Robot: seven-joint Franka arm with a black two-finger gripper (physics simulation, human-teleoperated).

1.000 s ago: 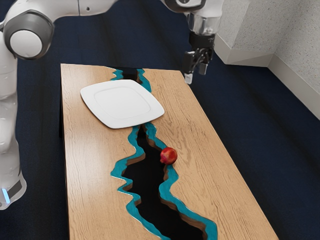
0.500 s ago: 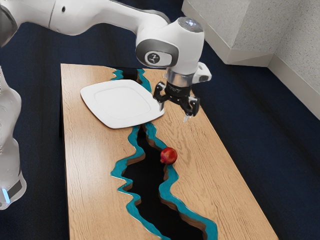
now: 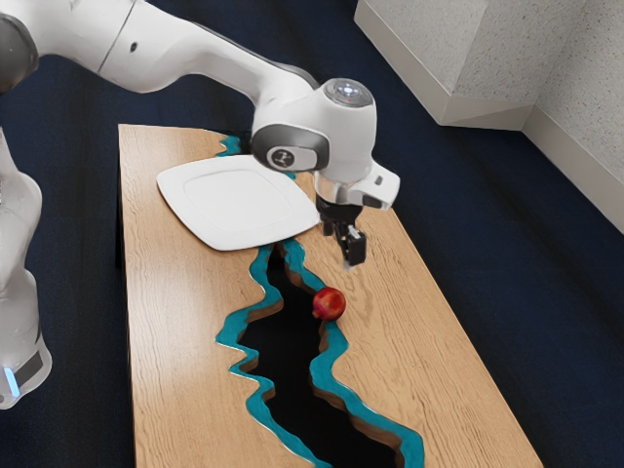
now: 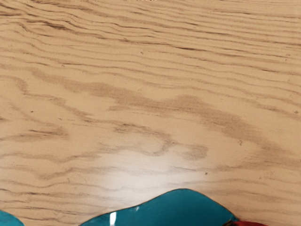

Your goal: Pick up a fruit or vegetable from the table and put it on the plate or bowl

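Observation:
A red apple rests on the wooden table, right at the teal edge of the dark river-shaped gap. A white square plate lies at the far end of the table. My gripper hangs a short way above the wood, just beyond the apple and beside the plate's near corner. It points down and is open with nothing in it; its fingers line up one behind the other. In the wrist view I see wood grain, a teal edge and a red sliver of the apple.
The dark gap with its teal border runs along the table's middle from the plate to the near end. Dark blue carpet surrounds the table. A grey wall base stands at the exterior view's upper right.
My arm has swung from beyond the table's far corner down toward the apple. The hand has turned about its axis and dropped lower. The apple and plate have stayed put.

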